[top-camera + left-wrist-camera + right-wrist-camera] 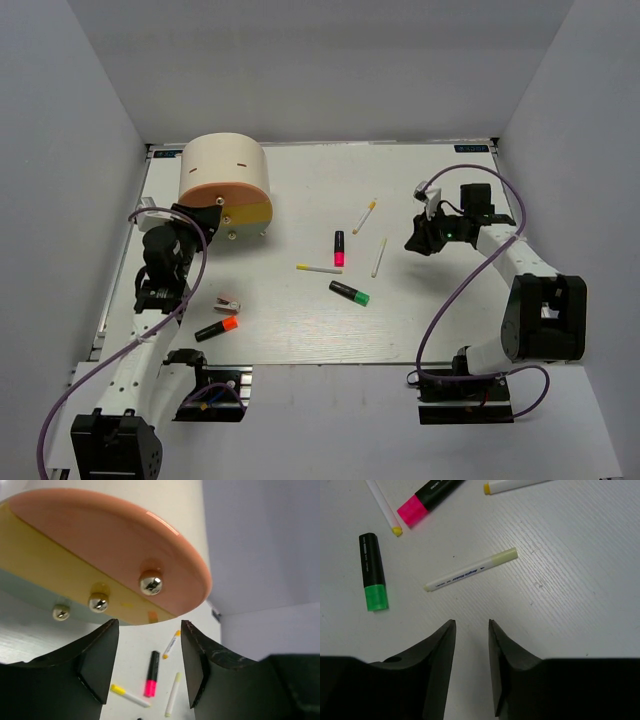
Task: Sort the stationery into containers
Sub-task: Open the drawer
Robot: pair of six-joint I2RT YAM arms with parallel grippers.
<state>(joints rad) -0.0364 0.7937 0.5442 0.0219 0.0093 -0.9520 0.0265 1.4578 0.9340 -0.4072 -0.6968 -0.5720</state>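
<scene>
The cream half-cylinder box (224, 167) stands at the far left, with its orange drawer (115, 545) over a yellow drawer (45, 575), each with metal knobs (150, 582). My left gripper (203, 216) is open and empty just in front of the drawers, with its tips below the orange drawer's knob (149, 626). My right gripper (419, 240) is open and empty over bare table (471, 623), right of a white-and-yellow pen (470, 570). A pink marker (339, 248), a green marker (349, 293) and two more pens (364, 216) (318, 268) lie mid-table.
An orange-ended marker (216, 329) and a small grey-and-pink sharpener-like piece (228, 302) lie near the left arm at the front left. White walls enclose the table on three sides. The right arm's cable (445, 300) loops over the right side.
</scene>
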